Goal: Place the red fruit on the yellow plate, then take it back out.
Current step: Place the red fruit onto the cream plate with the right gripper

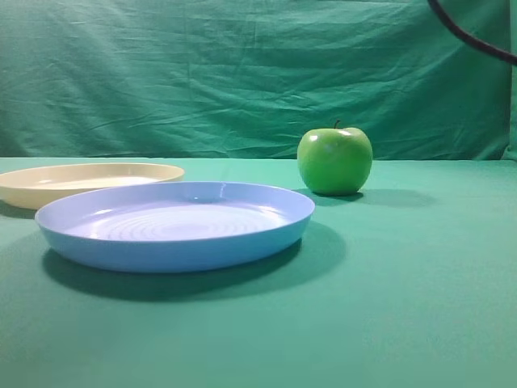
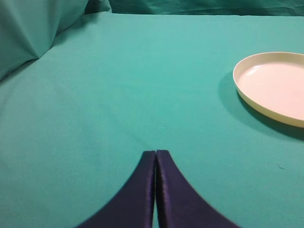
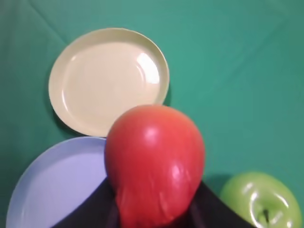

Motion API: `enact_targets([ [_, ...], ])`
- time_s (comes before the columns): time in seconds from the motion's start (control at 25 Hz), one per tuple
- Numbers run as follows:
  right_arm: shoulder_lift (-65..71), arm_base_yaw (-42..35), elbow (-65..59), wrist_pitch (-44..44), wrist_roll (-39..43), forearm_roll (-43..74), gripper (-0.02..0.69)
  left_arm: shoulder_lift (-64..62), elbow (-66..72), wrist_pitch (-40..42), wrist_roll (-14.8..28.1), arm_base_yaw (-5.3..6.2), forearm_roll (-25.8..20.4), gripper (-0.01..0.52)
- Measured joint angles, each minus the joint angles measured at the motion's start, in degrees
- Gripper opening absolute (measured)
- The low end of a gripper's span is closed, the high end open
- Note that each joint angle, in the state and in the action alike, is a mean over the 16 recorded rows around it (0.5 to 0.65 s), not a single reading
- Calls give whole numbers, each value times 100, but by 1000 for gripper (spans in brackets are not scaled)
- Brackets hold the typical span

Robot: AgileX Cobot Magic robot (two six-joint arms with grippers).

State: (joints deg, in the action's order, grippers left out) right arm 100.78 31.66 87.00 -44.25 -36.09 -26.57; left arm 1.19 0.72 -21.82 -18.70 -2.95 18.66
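Carrying the red fruit (image 3: 154,164) to the yellow plate (image 3: 95,78) is the step in hand. The fruit sits clamped in the right gripper (image 3: 152,209), jaws part-closed on its lower half, high above the table; the plate lies empty ahead, the blue plate (image 3: 52,185) nearer and the green apple (image 3: 259,199) to the right. Move forward until the fruit is centred over the yellow plate, lower without tilting, and release only on contact, since a round fruit may roll. The left gripper (image 2: 156,190) is closed, empty, beside the plate.
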Motion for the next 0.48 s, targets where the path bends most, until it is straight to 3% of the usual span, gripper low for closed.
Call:
enact_targets([
  [0.48,2212,921,1891,412,-147,-3,190,0,0,0,0,0,0,0],
])
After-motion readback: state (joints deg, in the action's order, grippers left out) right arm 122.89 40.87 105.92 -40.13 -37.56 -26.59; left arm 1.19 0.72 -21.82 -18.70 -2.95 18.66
